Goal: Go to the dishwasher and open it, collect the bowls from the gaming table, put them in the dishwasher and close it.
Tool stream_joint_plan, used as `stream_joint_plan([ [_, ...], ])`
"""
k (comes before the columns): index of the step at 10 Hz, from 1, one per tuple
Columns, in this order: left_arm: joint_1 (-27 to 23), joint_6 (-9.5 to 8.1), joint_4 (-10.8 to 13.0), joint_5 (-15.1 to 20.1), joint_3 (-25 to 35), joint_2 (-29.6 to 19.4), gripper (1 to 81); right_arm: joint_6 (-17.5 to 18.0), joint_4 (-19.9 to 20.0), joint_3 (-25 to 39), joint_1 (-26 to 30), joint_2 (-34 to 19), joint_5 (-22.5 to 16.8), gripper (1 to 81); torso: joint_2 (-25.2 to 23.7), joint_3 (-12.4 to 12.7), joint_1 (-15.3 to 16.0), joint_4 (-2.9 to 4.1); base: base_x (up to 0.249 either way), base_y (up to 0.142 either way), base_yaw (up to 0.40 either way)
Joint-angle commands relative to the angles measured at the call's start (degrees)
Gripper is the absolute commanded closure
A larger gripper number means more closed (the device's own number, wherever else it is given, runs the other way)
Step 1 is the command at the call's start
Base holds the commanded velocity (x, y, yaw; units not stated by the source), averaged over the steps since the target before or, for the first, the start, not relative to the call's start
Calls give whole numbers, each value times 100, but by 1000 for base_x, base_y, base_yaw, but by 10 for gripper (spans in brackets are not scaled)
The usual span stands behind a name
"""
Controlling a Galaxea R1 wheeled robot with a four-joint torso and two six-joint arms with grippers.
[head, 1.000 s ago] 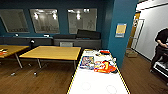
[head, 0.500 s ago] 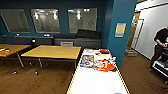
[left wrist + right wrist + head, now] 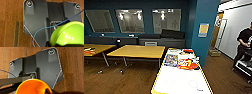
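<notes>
Above brown wood-plank floor (image 3: 11,25), glossy lime-green plastic bowl (image 3: 67,35) close beneath left wrist, round orange plastic bowl (image 3: 33,87) beneath right. Jaw state on either side impossible to tell

White table (image 3: 184,82) (person (image 3: 244,47) beside it)

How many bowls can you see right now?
2. A green bowl shows large in the left wrist view, and an orange bowl shows in the right wrist view, both above the wooden floor. More may be hidden.
</notes>
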Motion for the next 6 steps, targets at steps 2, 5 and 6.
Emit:
stream_joint_plan([
  [2,-216,17,24,342,-24,-68,811,-27,-72,-25,232,-60,-281,811,2,0,2,0,-98,0,0],
  [5,-215,26,24,342,-24,-59,811,-27,-72,-25,232,-52,-290,811,2,0,2,0,-135,0,0],
  [6,-224,17,24,342,-24,-51,811,-27,-72,-25,223,-52,-290,811,0,0,0,0,-145,0,0],
])
